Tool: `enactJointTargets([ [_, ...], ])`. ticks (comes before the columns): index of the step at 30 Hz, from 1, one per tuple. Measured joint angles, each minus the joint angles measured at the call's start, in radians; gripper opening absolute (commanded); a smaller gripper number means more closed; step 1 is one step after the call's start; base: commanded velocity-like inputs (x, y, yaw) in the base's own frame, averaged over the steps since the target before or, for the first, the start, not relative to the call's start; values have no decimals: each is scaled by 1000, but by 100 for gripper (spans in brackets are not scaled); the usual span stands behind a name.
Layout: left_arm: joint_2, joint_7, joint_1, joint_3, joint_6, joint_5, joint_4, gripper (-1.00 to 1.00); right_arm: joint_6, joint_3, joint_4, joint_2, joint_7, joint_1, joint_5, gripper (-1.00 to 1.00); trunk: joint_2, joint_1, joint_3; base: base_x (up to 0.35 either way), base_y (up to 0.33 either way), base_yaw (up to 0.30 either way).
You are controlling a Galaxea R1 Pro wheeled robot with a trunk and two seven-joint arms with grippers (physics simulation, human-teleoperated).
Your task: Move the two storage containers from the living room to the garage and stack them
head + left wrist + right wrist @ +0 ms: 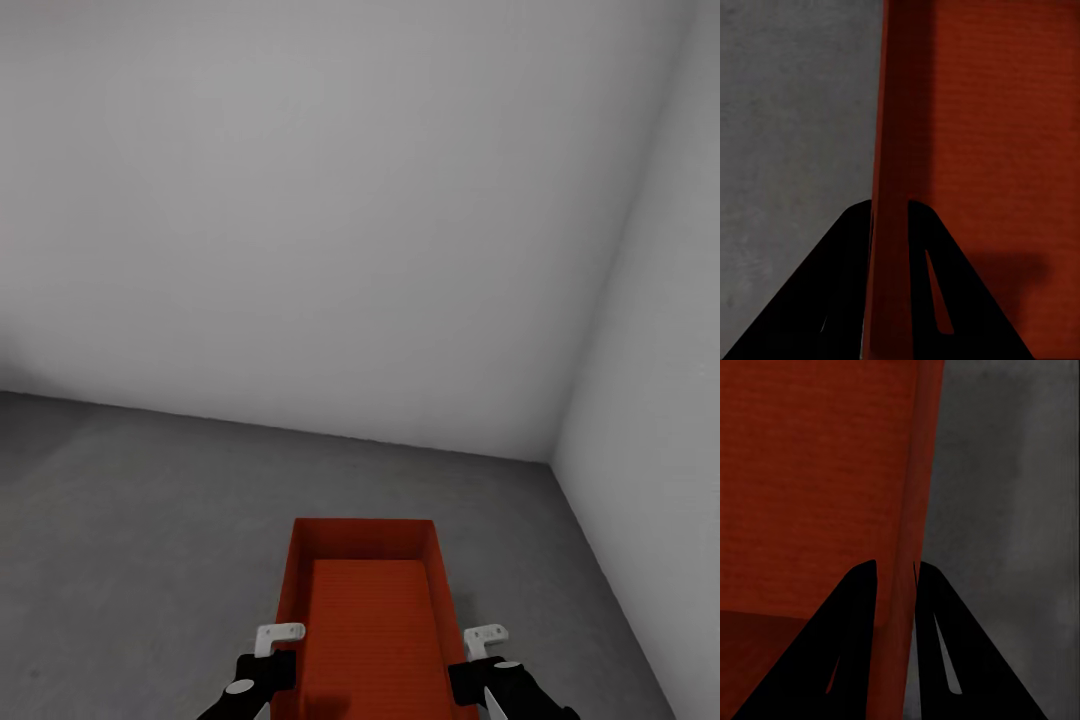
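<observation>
A red-orange storage container (368,610), open at the top and empty inside, is held out in front of the robot between its two arms, over the grey concrete floor (140,520) of the garage. It sits near the corner where two plain white walls (330,220) meet, the right wall closer.

The left tool (278,640) grips the container's left long wall, and the right tool (486,640) grips the right long wall, both at the end nearest the robot. In the left wrist view the left tool (889,225) has one dark finger on each side of the thin red wall, pinching it. The right wrist view shows the right tool (897,585) pinching the opposite wall the same way, with bare floor beyond it.

Progress, as a judgement: one container has reached the garage but looks not yet released. Whether it already touches the floor cannot be told. No second container is visible here, so fetching it and stacking it on this one probably remains.
</observation>
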Motion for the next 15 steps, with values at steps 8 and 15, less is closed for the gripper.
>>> enactJointTargets([
  [8,0,0,0,1,0,-1,1,-100,0,1,0,0,0,0,0,-100,0,0,0,343,0,-285],
  [15,0,0,0,1,0,-1,1,-100,0,2,1,0,0,0,0,-100,0,0,1,343,0,-267],
])
